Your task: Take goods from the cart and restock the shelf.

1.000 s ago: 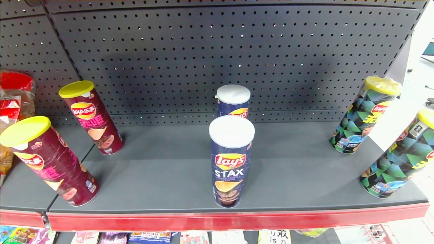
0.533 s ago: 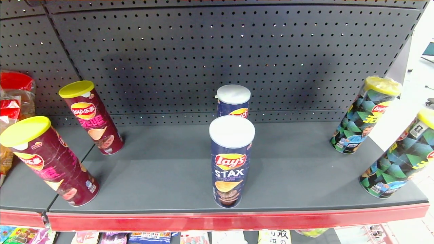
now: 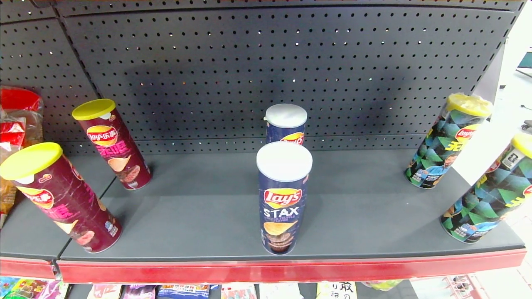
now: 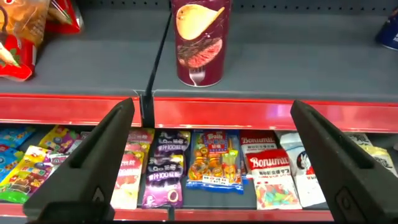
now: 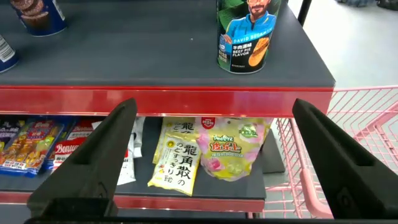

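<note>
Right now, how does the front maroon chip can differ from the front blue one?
The maroon can has a yellow lid; the blue can has a white lid. The maroon can stands toward the left of the shelf, the blue can at its middle. Both are tall tubes near the front edge.

Two maroon cans (image 3: 111, 143) (image 3: 62, 199), two blue cans (image 3: 282, 199) (image 3: 286, 124) (probably alike), two green cans (image 3: 447, 143) (image 3: 486, 195).

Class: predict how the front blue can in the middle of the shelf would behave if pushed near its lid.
The front blue can is tall, narrow and upright, so it would probably tip rather than slide. Its round wall suggests it would roll once down. It looks like stiff card, so likely rigid and light.
</note>
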Robot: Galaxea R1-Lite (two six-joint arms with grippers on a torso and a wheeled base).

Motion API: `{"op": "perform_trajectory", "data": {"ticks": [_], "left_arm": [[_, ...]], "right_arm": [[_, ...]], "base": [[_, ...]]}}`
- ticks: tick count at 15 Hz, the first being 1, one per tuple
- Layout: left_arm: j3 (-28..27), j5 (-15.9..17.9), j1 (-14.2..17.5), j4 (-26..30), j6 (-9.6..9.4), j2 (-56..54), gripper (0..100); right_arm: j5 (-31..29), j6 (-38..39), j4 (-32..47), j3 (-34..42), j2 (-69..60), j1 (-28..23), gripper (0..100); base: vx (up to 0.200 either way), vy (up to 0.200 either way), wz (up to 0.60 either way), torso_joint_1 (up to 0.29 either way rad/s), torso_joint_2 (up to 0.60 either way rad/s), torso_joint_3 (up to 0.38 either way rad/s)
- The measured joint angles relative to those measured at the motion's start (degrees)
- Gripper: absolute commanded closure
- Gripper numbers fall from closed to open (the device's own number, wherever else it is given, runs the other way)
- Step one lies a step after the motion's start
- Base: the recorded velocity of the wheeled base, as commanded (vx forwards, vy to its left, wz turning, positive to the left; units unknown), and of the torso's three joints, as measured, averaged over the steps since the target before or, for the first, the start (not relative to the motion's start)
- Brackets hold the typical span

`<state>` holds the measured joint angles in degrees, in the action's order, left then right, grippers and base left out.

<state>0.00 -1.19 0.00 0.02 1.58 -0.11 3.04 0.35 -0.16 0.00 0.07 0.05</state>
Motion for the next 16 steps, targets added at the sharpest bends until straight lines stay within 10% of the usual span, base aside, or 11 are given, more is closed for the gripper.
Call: {"op": "perform_trajectory", "data": {"ticks": [16], "left_arm": [[0.0, 0.3, 0.0, 0.1, -0.93, 0.0, 0]], "right_arm": [[0.0, -0.3, 0.0, 0.0, 0.0, 0.0, 0]], "base": [[0.000, 0.000, 0.00, 0.000, 0.00, 0.000]]}}
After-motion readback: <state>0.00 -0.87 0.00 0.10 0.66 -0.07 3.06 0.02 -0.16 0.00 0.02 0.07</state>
